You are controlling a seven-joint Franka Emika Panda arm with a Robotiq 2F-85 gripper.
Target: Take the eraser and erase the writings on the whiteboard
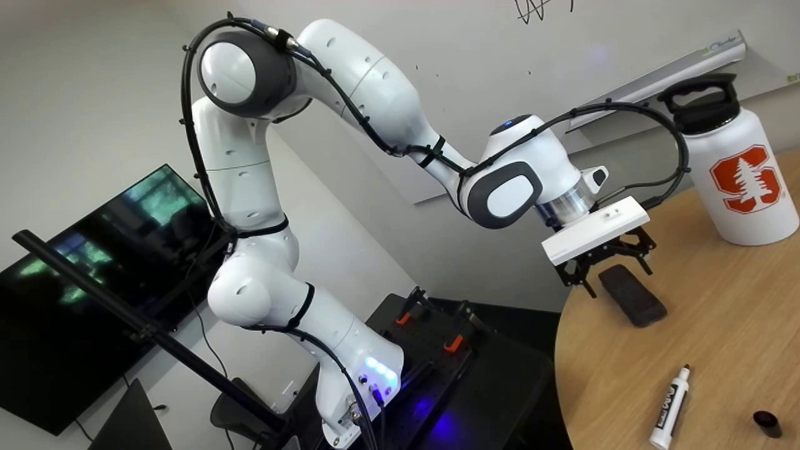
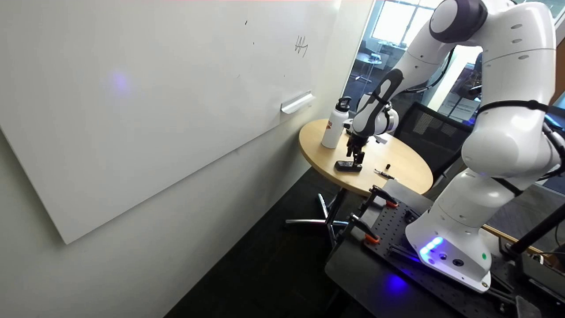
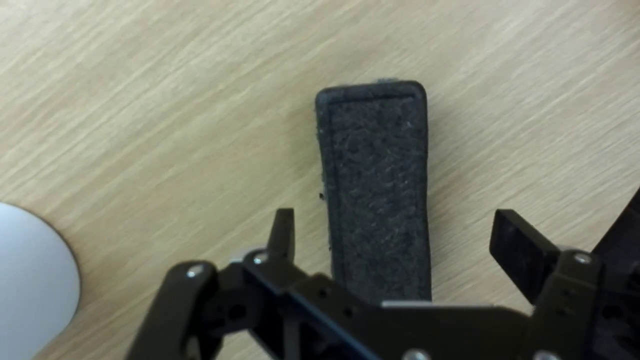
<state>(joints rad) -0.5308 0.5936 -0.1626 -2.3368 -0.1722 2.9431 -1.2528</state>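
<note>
Lying flat on the round wooden table (image 1: pixel 719 331), the eraser (image 3: pixel 377 185) is a long black block with rounded corners, its fuzzy, felt-like face turned up inside a smoother rim, lint along the edges. Above it is the gripper (image 3: pixel 396 220), its 2 fingers (image 3: pixel 520 250) spread wide apart, 1 on either side, with wood showing in between. The eraser's lower end is hidden behind the gripper body in the wrist view, and the fingers do not touch the table. A rounded white shape (image 3: pixel 35 280) is cut off at that view's left edge. Elsewhere on the table lie a white marker (image 1: pixel 670 409), its lettering hard to read, and a black cap (image 1: pixel 767 424). A white bottle (image 1: pixel 737 194) with a red tree emblem stands on its base. Beyond, a tray (image 2: pixel 296 104) runs along part of the lower edge of the whiteboard (image 2: pixel 154 110). The writings (image 1: pixel 532 9), thin black zigzag strokes, are cut off by the top edge in an exterior view.
</note>
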